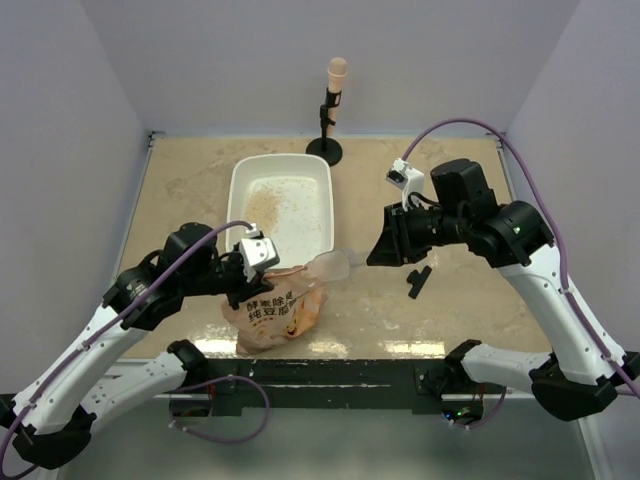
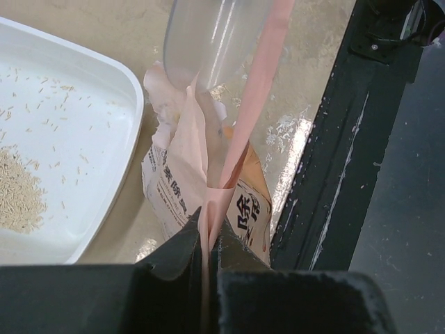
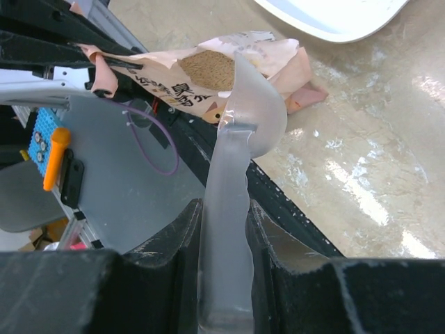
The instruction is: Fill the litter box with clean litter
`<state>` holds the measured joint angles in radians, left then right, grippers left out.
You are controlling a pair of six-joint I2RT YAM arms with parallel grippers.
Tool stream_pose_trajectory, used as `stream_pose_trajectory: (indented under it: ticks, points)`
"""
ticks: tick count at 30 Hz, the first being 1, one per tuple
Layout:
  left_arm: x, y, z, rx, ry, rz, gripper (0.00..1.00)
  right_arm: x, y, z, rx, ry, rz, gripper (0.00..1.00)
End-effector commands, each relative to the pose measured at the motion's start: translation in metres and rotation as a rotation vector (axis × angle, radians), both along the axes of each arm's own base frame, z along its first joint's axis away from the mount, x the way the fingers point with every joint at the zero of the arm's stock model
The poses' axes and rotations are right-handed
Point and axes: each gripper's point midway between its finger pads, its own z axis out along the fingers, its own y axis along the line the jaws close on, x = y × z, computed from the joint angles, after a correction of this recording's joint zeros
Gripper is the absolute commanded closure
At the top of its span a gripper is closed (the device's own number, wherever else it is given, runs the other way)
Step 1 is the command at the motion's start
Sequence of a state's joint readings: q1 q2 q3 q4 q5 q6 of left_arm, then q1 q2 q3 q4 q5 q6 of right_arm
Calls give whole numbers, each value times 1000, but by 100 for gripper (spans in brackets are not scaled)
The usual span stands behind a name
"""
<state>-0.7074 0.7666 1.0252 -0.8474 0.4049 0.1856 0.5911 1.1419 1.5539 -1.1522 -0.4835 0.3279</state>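
White litter box [image 1: 322, 200], beige-tan litter [image 1: 262, 208], orange-pink printed bag [image 1: 275, 315], translucent scoop [image 1: 330, 266]

L arm [image 1: 150, 295] jaws pinched shut, R arm [image 1: 510, 232] jaws clamping

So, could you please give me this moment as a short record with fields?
left tool: shut on the pink top edge of the bag
right tool: shut on the handle of the scoop
scoop: clear, bowl at the bag's open mouth, looks empty
bag: tan granules visible inside
litter box: small pile of clean litter, scattered grains, mostly bare
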Motion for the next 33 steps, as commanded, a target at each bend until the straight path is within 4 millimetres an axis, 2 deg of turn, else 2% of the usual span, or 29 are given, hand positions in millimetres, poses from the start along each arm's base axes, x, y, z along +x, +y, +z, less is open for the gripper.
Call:
stream_pose_trajectory:
  ticks: [1,9,15,16,19,21,24,25,27,28,29,30,31,33]
  points:
    - [15,-27,53,-145,-184,-89,100,16,2,35,43,-140,-30,100]
    - [29,-40,62,-49,-262,-213,100,9,-3,26,42,-131,-46,100]
    - [38,-51,95,-63,-364,-270,100,9,-22,34,24,-182,-144,100]
    - [37,-53,109,-80,-397,-279,100,14,-30,39,7,-213,-190,100]
    - [37,-57,124,-98,-447,-316,100,11,-41,47,7,-249,-237,100]
    - [36,-62,128,-117,-464,-341,100,10,-46,44,-6,-251,-250,100]
    - [28,-65,121,-134,-454,-390,100,4,-45,37,-2,-232,-233,100]
    - [28,-64,104,-114,-432,-390,100,3,-45,31,-7,-219,-226,100]
    - [24,-58,95,-108,-443,-379,100,-2,-43,29,1,-209,-207,100]
    - [24,-56,76,-88,-416,-374,100,-4,-43,26,-3,-197,-196,100]
    - [23,-54,70,-87,-408,-365,100,-5,-42,24,-6,-188,-190,100]
    - [21,-51,73,-103,-436,-354,100,-8,-39,23,0,-178,-166,100]
    - [22,-48,56,-82,-413,-337,100,-10,-38,23,1,-173,-155,100]
    - [22,-43,55,-93,-447,-314,100,-11,-37,19,-10,-158,-134,100]
